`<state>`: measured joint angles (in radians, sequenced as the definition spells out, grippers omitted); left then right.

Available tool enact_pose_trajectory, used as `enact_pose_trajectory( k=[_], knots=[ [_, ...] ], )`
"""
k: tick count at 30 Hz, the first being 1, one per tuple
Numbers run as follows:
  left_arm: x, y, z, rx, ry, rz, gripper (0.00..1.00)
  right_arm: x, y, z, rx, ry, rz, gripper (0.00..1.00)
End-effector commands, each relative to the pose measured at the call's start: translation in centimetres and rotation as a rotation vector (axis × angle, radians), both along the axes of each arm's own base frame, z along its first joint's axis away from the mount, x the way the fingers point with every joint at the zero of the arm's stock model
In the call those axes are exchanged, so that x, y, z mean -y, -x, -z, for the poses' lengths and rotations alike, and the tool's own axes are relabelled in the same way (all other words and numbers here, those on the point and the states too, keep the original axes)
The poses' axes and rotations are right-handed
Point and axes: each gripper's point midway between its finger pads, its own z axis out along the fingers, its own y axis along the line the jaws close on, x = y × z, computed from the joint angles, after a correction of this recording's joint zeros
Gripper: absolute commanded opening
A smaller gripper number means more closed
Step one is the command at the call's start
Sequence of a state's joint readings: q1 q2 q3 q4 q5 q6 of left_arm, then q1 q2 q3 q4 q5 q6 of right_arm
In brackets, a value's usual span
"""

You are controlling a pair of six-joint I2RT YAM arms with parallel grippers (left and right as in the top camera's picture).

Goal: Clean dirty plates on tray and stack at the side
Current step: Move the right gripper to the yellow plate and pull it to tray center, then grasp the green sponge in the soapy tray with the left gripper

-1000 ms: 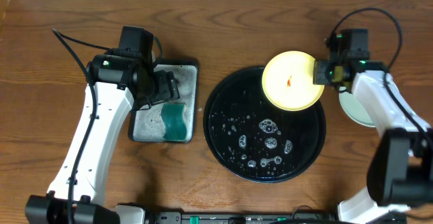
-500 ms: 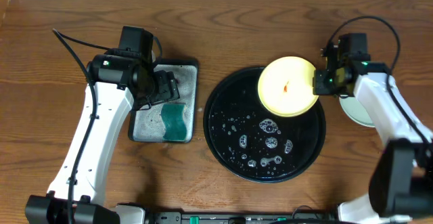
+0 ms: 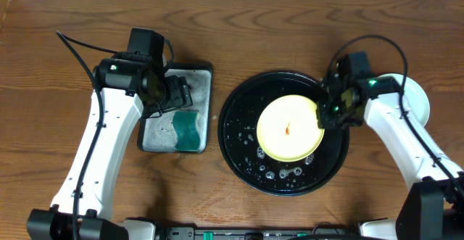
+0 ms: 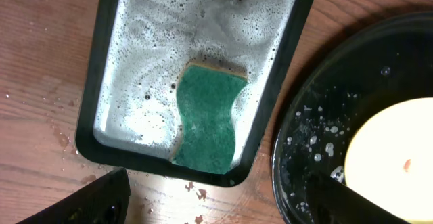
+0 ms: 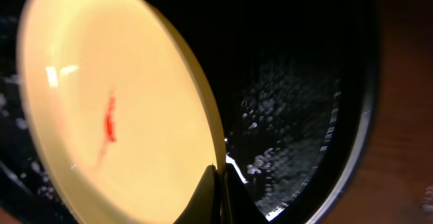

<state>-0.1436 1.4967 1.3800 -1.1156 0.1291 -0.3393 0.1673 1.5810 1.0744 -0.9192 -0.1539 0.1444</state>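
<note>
While right fingers point(image 5: 215, 200) pinch round yellow plate point(image 3: 288, 127), sudsy black tray point(image 3: 235, 135) beneath, left fingers point(image 4: 91, 200) apart.

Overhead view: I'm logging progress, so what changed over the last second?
The right gripper, shut on the yellow plate, carried it from the far-right edge of the tray to over its centre, exposing more of a pale plate on the table. The left gripper, sponge and grey tray stayed put.

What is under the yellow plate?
The black tray, its wet floor dotted with suds. The part beneath the plate is hidden, so any contact cannot be seen.
</note>
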Motion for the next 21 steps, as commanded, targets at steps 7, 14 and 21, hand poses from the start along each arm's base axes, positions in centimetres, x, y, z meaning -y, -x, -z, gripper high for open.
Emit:
enact_pose_trajectory(
  k=[7, 14, 21],
  knots=[
    [-0.1, -0.2, -0.3, 0.01, 0.003, 0.0, 0.96, -0.4, 0.4, 2.9, 0.027, -0.022, 0.017, 0.24],
    [-0.2, 0.6, 1.5, -0.033, -0.012, 0.025, 0.96, -0.8, -1.2, -4.8, 0.216, -0.031, -0.104, 0.33],
    [0.1, 1.7, 7.4, -0.134, -0.004, 0.029, 0.82, -1.1, -0.5, -12.4, 0.448, -0.079, -0.118, 0.36]
  ],
)
